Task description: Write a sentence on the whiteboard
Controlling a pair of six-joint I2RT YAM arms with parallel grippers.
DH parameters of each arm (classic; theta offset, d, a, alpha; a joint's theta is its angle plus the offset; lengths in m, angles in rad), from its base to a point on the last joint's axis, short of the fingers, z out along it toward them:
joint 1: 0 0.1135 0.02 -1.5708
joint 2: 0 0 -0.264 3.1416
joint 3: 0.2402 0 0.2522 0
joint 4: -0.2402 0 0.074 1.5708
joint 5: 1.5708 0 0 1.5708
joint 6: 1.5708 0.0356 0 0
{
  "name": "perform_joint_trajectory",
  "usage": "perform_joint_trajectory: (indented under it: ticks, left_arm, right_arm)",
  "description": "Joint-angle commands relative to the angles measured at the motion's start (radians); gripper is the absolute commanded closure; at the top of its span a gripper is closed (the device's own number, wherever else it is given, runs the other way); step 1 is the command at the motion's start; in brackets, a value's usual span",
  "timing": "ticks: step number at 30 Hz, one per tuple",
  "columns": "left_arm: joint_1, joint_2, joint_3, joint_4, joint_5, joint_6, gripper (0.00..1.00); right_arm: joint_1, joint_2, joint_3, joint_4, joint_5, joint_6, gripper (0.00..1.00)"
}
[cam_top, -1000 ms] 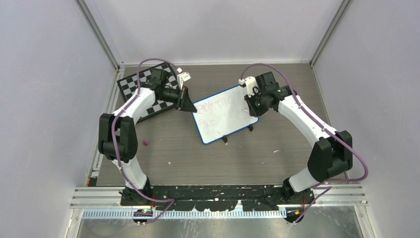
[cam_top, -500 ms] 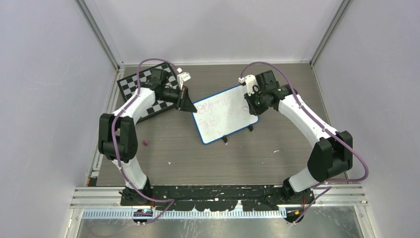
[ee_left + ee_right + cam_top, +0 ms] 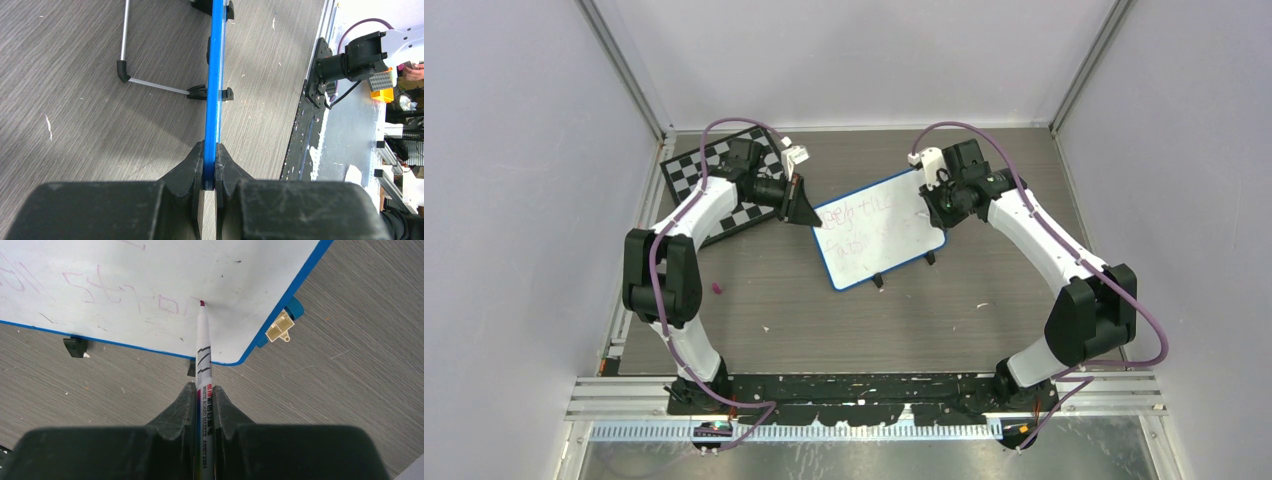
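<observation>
Just right of the chessboard (image 3: 709, 172), the whiteboard (image 3: 879, 232) sits on the table (image 3: 824, 320), its blue edge pinched by the left tool (image 3: 210, 150), as the right tool (image 3: 204, 390) clamps a marker (image 3: 203, 347) at the sentence (image 3: 120, 290); hard pressure could twist the board loose.

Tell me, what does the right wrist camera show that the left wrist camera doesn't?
Only the right wrist view: the right gripper shut on a marker, its reddish tip on the whiteboard, at its white face beside the pink sentence. Only the left wrist view: the left gripper pinching the board's blue frame edge-on, plus a metal stand leg beside it. Both: the blue-framed whiteboard, its black feet, and the wood-grain table.
</observation>
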Motion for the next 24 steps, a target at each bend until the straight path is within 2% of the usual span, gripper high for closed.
perform_joint_trajectory:
  ticks: [1,13,24]
  left_arm:
    - [-0.012,0.014,0.014,-0.011,-0.053,0.034,1.00]
    - [-0.012,0.016,0.014,-0.009,-0.053,0.033,1.00]
    - [-0.012,0.010,0.008,-0.007,-0.053,0.033,1.00]
  right_arm:
    - [-0.014,-0.007,-0.006,0.055,0.038,-0.013,1.00]
    - [-0.014,-0.023,-0.056,0.041,0.006,0.000,1.00]
    - [-0.024,-0.047,0.014,0.037,0.027,0.000,1.00]
